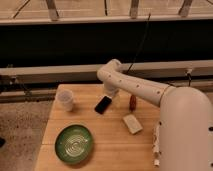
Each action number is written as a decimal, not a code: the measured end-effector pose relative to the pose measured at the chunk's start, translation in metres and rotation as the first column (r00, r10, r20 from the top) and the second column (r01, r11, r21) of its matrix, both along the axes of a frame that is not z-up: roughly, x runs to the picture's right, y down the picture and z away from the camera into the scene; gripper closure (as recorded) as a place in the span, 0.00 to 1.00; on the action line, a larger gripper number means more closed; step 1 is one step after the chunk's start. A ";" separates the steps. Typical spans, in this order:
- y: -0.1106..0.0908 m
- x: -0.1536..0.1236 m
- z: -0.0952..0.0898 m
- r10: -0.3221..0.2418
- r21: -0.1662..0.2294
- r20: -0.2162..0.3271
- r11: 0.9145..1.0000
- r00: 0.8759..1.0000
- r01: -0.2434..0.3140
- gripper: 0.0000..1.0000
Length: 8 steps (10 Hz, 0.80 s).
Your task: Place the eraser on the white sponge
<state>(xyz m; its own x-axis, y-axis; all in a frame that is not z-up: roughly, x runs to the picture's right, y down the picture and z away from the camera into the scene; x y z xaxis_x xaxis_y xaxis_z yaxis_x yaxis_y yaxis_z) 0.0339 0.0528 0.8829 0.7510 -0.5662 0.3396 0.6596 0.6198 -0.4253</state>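
The eraser [103, 104], a flat black block, lies on the wooden table [100, 130] near its back middle. The white sponge [132, 123], a cream rectangular block, lies to the right of it and nearer the front, apart from it. My gripper [111, 95] hangs from the white arm just above and behind the eraser's right end. The arm reaches in from the right and bends down over the table's back edge.
A reddish-brown elongated object [133, 102] stands just right of the gripper. A white cup [65, 99] sits at the back left. A green plate [74, 143] is at the front left. A white tube [156, 145] lies at the right edge, partly behind my arm.
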 end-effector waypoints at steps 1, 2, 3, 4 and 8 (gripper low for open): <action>0.000 0.002 0.003 -0.004 -0.003 0.004 1.000 1.000 0.004 0.20; 0.005 0.001 0.008 -0.015 -0.015 0.012 1.000 1.000 0.015 0.20; 0.010 -0.005 0.015 -0.019 -0.023 0.027 1.000 0.999 0.020 0.20; 0.012 -0.006 0.017 -0.018 -0.024 0.031 1.000 0.999 0.019 0.20; 0.016 -0.013 0.026 -0.026 -0.033 0.049 0.999 0.998 0.028 0.20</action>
<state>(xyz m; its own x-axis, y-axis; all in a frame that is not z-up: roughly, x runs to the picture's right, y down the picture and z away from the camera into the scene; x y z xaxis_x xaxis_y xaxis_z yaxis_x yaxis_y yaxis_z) 0.0209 0.0684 0.9092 0.7177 -0.5738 0.3945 0.6963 0.5876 -0.4122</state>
